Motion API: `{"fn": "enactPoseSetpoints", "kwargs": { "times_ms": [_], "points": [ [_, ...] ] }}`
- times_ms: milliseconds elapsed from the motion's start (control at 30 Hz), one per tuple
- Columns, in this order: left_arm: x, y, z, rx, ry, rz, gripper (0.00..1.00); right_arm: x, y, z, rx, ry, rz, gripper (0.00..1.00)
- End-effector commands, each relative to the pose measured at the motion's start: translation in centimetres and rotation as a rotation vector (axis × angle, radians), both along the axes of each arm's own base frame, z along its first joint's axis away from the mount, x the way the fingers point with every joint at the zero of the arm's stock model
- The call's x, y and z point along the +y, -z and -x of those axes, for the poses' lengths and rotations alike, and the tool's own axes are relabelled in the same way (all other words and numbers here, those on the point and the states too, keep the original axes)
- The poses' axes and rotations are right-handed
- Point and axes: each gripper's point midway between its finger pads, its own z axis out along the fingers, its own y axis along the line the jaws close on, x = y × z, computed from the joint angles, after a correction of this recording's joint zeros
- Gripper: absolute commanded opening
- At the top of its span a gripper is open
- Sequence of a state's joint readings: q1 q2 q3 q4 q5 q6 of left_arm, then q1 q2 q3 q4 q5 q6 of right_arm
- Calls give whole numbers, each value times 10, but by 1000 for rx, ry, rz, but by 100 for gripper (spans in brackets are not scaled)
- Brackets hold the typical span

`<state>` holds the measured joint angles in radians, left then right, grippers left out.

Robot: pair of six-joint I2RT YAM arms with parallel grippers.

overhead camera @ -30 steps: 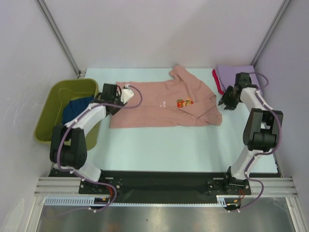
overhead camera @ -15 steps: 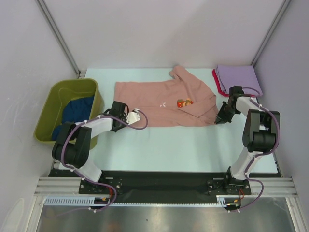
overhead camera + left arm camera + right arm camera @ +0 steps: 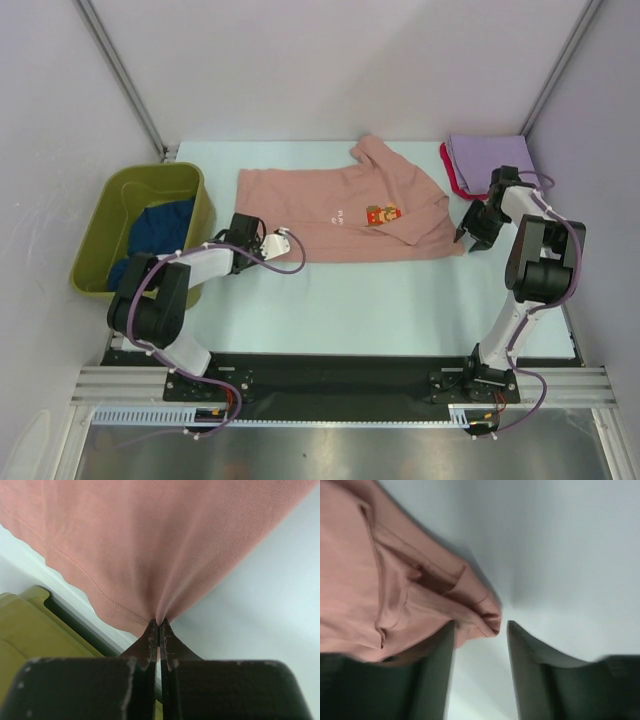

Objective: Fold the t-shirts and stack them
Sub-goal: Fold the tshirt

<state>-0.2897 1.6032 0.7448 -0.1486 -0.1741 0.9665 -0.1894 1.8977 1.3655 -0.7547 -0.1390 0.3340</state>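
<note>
Looks down on a pale counter [image 3: 560, 540]. Shows the right pincer [image 3: 481, 626] parted, its two dark fingers [image 3: 435, 675] blurred along the bottom edge. Finds a bunched, folded corner of the salmon-pink t-shirt [image 3: 380, 590] poking between the tips, nearer the right one. Fills the left half with creased cloth.
</note>
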Motion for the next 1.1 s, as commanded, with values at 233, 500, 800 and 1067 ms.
{"fn": "enactPoseSetpoints", "kwargs": {
  "times_ms": [233,500,800,1067],
  "points": [
    [2,-3,17,68,-61,70,0,12,8,15,-25,55,-103,64],
    [-3,-25,21,67,-67,113,0,-1,28,46,28,216,-136,0],
    [-22,-29,93,216,34,173,0,2,-8,117,-4,502,-212,0],
    [-29,-42,167,394,115,242,0,-17,-32,195,102,832,-59,0]
  ]
}}
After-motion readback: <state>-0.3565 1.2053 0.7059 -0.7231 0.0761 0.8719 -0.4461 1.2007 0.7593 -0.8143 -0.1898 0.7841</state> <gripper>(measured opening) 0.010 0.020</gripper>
